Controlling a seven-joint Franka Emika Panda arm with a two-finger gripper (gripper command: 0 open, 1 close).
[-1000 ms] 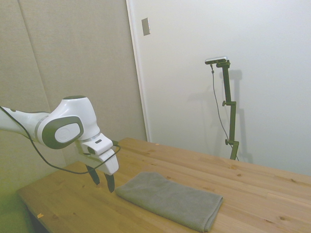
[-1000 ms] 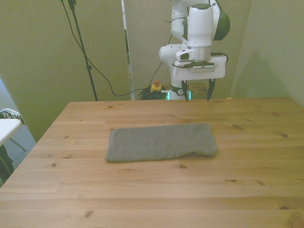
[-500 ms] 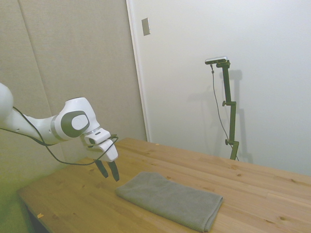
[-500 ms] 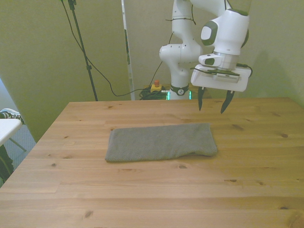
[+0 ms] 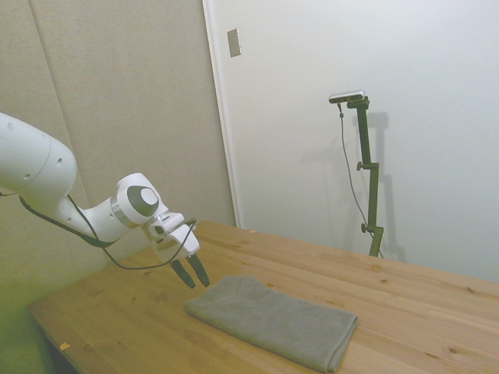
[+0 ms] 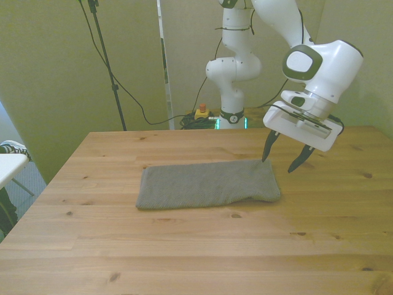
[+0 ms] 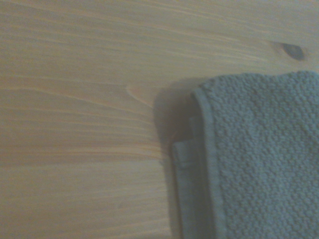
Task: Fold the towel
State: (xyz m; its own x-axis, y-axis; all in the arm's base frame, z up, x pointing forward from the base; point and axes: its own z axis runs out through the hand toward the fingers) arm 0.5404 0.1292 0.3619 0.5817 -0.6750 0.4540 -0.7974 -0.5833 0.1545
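Note:
The grey-brown towel (image 6: 207, 184) lies flat on the wooden table (image 6: 196, 246) as a long doubled rectangle, also seen in the side view (image 5: 273, 319). My gripper (image 6: 280, 161) hangs open and tilted just above the towel's end at the front view's right, holding nothing. In the side view the gripper (image 5: 192, 274) hovers by the far left end of the cloth. The wrist view shows a corner of the towel (image 7: 259, 159) with its hemmed layers stacked on the bare wood.
Behind the table's far edge stands the robot base (image 6: 233, 117) with cables and a small red-topped button (image 6: 201, 110). A white object (image 6: 9, 166) sits off the table at the front view's left.
The gripper has swung from behind the towel toward the front view's right and come down, tilting, to hover over the towel's end. The towel has not moved.

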